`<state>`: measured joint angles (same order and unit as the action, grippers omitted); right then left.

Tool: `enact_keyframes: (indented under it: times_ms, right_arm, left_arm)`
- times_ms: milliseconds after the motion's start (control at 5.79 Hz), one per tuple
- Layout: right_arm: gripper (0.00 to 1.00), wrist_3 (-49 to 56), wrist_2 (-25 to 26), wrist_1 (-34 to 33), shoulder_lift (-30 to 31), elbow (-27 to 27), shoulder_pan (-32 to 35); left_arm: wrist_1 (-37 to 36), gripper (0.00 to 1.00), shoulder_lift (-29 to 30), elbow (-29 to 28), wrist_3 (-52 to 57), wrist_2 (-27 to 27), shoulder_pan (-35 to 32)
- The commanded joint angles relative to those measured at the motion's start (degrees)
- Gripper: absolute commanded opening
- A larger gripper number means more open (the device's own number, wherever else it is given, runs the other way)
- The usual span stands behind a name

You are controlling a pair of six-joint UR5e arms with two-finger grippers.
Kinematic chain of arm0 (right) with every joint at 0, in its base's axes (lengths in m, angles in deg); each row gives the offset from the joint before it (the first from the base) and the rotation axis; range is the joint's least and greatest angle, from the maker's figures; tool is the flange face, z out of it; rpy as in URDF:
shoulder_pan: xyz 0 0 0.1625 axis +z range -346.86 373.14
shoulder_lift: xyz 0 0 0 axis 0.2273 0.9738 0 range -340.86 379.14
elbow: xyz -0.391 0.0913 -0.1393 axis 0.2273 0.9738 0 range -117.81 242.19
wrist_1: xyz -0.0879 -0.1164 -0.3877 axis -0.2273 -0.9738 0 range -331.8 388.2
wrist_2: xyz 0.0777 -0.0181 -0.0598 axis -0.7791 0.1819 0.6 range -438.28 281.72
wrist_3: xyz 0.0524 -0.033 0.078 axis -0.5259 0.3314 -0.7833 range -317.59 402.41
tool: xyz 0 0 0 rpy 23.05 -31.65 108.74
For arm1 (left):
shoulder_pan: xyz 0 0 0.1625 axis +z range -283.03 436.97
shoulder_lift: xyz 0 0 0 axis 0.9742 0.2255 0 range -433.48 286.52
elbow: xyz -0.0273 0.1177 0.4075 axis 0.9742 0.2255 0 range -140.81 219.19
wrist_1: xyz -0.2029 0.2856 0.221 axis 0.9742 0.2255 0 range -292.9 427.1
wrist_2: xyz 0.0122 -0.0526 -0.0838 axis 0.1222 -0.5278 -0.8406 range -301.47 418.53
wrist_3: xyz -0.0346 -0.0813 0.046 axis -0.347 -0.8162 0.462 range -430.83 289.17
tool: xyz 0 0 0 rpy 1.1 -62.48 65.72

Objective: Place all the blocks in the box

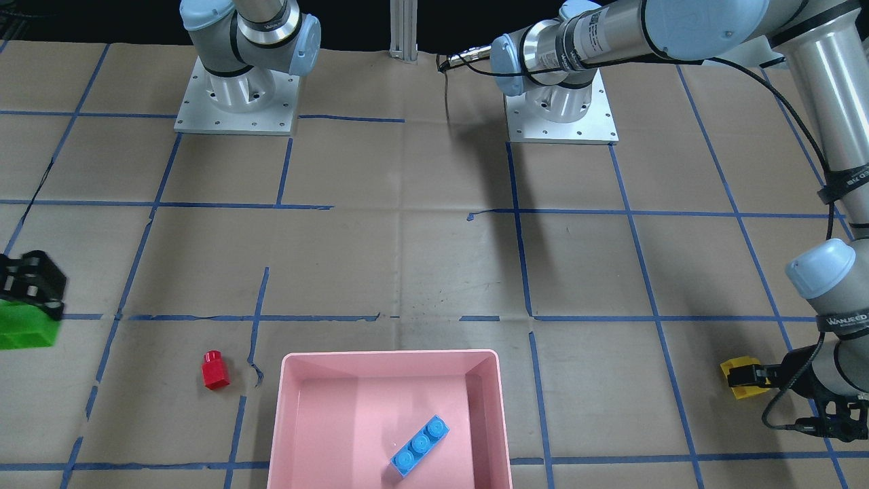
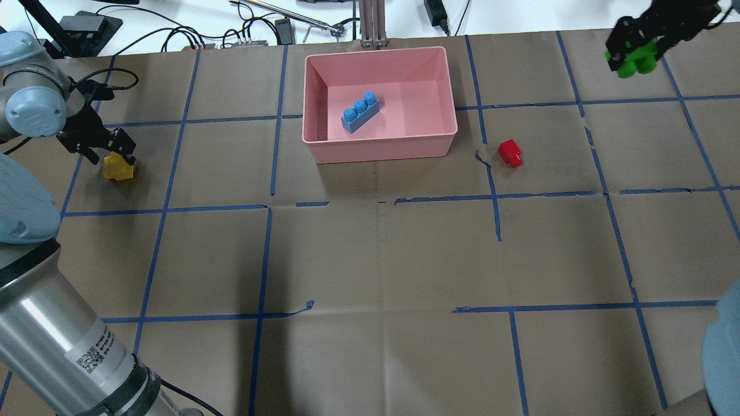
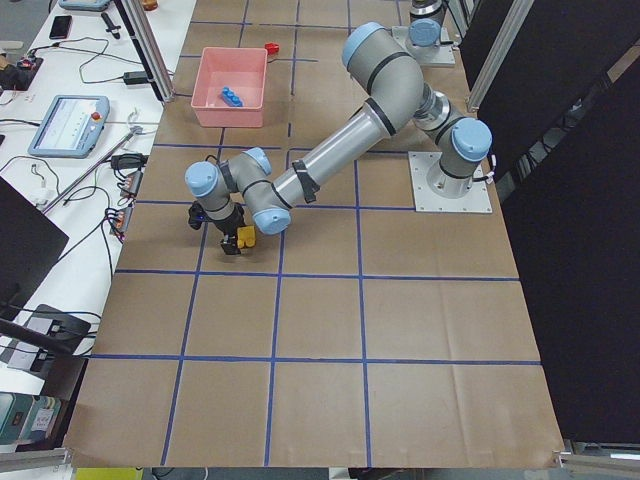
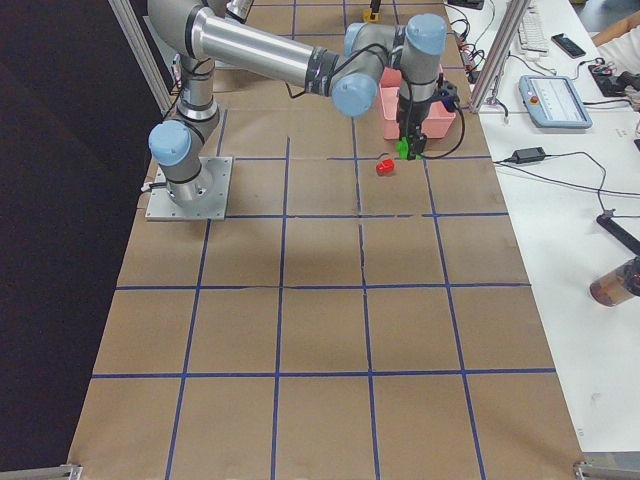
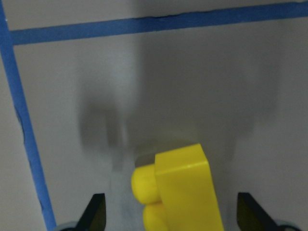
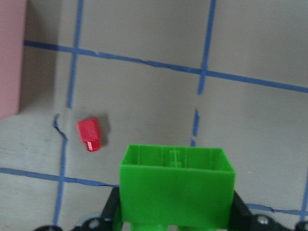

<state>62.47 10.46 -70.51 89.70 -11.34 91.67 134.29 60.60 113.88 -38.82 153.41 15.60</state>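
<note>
The pink box (image 2: pixel 376 52) holds the long blue block (image 2: pixel 360 112), which also shows in the front view (image 1: pixel 421 445). The red block (image 2: pixel 510 153) lies on the paper to the right of the box. My left gripper (image 2: pixel 115 153) is open and low over the yellow block (image 2: pixel 118 169). In the left wrist view its fingertips (image 5: pixel 96 211) stand wide on either side of the yellow block (image 5: pixel 185 192) without touching it. My right gripper (image 2: pixel 633 49) is shut on the green block (image 2: pixel 636 60) and holds it above the table, far right of the box. The green block (image 6: pixel 177 187) takes up the lower middle of the right wrist view.
Brown paper with a blue tape grid covers the table. Cables and devices lie beyond the table's far edge behind the box. The two arm bases (image 1: pixel 237 102) stand at the robot's side. The red block (image 6: pixel 89 134) lies below and left of the held green block.
</note>
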Motion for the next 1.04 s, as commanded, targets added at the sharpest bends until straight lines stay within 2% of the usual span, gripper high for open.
enact_keyframes:
  times_ms: [0,173,345,518,691,864]
  right_arm:
    - [0.44,-16.1,-1.1,0.5,-7.0,7.9,12.3]
    - [0.44,-22.5,-1.1,-0.1,-12.8,12.6,17.4]
    - [0.44,-27.1,-1.0,-3.3,-19.6,15.6,21.6]
    - [0.47,-27.9,-1.0,-6.5,-23.8,15.6,22.3]
    - [0.98,-27.7,-1.0,-6.9,-25.0,15.4,22.3]
    - [1.0,-27.0,-0.8,-6.8,-24.9,15.4,22.1]
  left_arm:
    - [-0.1,0.64,-0.4,0.4,0.0,0.2,-0.1]
    - [-0.1,0.31,-0.2,0.5,0.1,0.0,-0.1]
    - [0.7,0.08,-1.1,-0.1,0.2,-0.2,-0.6]
    - [0.9,0.0,-1.5,-0.9,0.9,-0.7,-0.9]
    - [3.3,0.0,-4.6,-1.4,0.2,-3.4,-3.9]
    - [6.8,0.0,-7.4,-3.7,-0.7,-5.4,-8.9]
